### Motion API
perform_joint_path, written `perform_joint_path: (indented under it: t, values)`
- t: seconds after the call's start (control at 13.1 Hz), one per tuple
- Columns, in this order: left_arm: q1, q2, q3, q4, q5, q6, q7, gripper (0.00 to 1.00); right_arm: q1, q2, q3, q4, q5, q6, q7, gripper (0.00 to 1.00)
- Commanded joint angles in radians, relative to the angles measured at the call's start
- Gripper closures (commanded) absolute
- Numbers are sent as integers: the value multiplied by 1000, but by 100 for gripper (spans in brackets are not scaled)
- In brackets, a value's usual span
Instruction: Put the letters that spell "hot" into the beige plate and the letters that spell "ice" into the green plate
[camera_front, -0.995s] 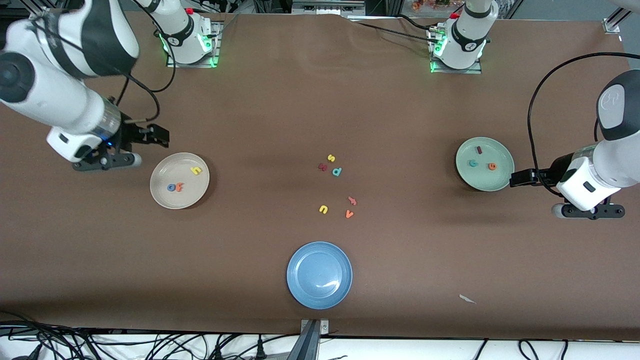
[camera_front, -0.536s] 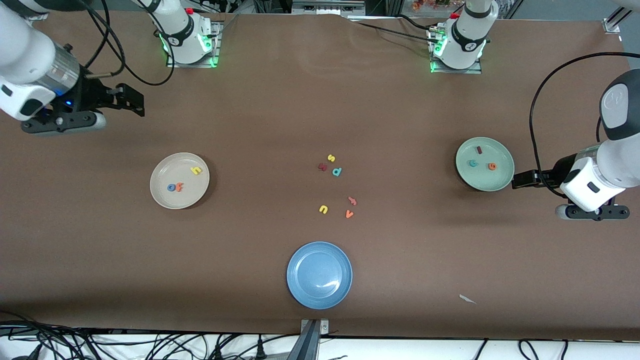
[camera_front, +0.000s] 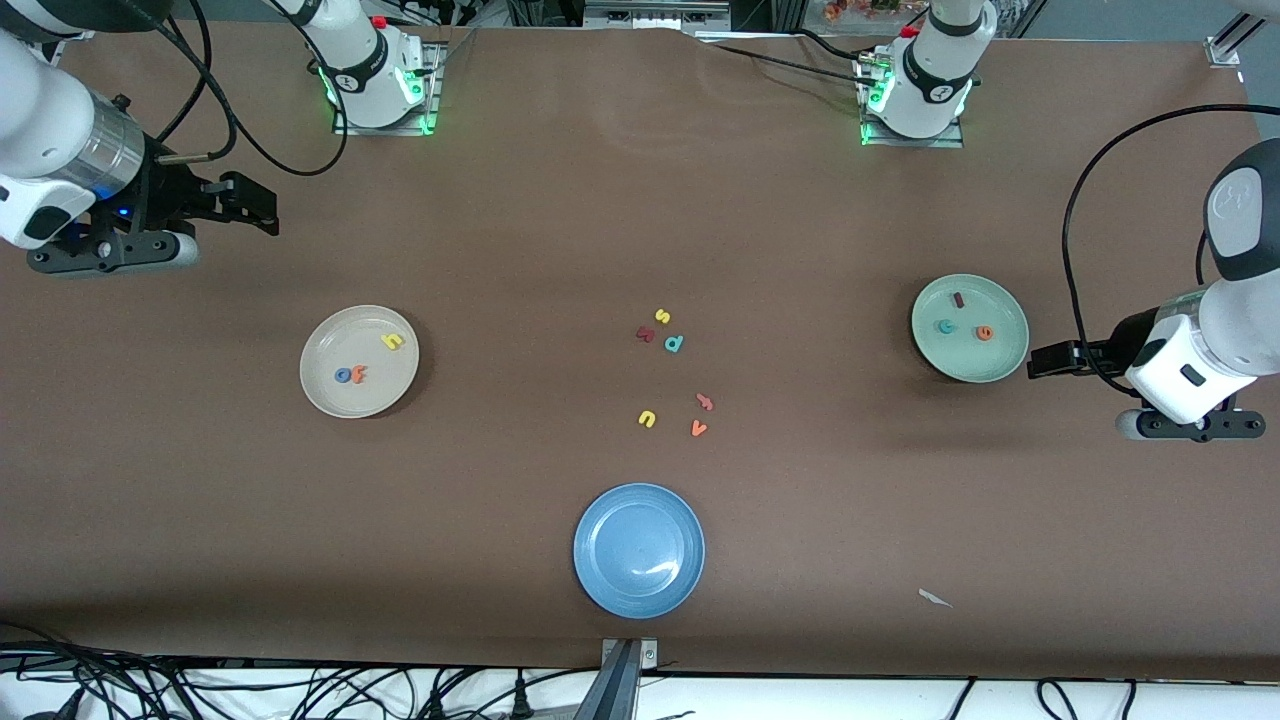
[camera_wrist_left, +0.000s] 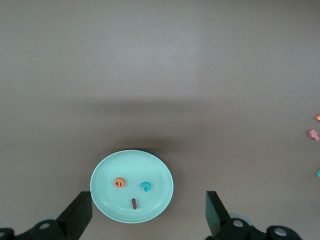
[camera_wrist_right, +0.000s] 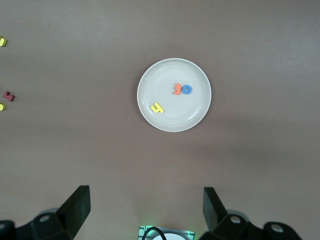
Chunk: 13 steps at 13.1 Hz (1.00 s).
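The beige plate (camera_front: 375, 388) (camera_wrist_right: 165, 75) holds the yellow "h" (camera_front: 391, 341) (camera_wrist_right: 157, 107), the blue "o" (camera_front: 343, 376) (camera_wrist_right: 186, 89) and the orange "t" (camera_front: 358, 374) (camera_wrist_right: 177, 89). In the green plate (camera_front: 975, 362) (camera_wrist_left: 107, 200) lie the dark red "i" (camera_front: 958, 299) (camera_wrist_left: 134, 203), the teal "c" (camera_front: 944, 326) (camera_wrist_left: 145, 187) and the orange "e" (camera_front: 985, 333) (camera_wrist_left: 119, 183). My right gripper (camera_front: 252, 201) (camera_wrist_right: 145, 200) hangs open and empty over bare table at the right arm's end. My left gripper (camera_front: 1045, 358) (camera_wrist_left: 148, 210) is open and empty just beside the green plate's rim.
Loose letters lie mid-table: yellow "s" (camera_front: 662, 316), dark red "k" (camera_front: 645, 334), teal "p" (camera_front: 674, 344), yellow "u" (camera_front: 647, 419), orange "v" (camera_front: 699, 428) and a pinkish letter (camera_front: 705, 402). A blue plate (camera_front: 639, 550) sits near the front edge, with a white scrap (camera_front: 935, 598) beside it.
The right arm swung away from beside the beige plate toward its own end of the table. The left gripper drew back slightly from the green plate. Letters and plates stayed put.
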Motion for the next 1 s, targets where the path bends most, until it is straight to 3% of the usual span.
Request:
perform_joint_path:
  t: [0.0,0.92]
  values:
    - [5,14,-1,26,-14,-3,28,0,-6,10,0,30,5,-28,0,0]
    - [5,16,0,26,-14,0,28,0,-15,18,-20,32,-2,-27,-23,0]
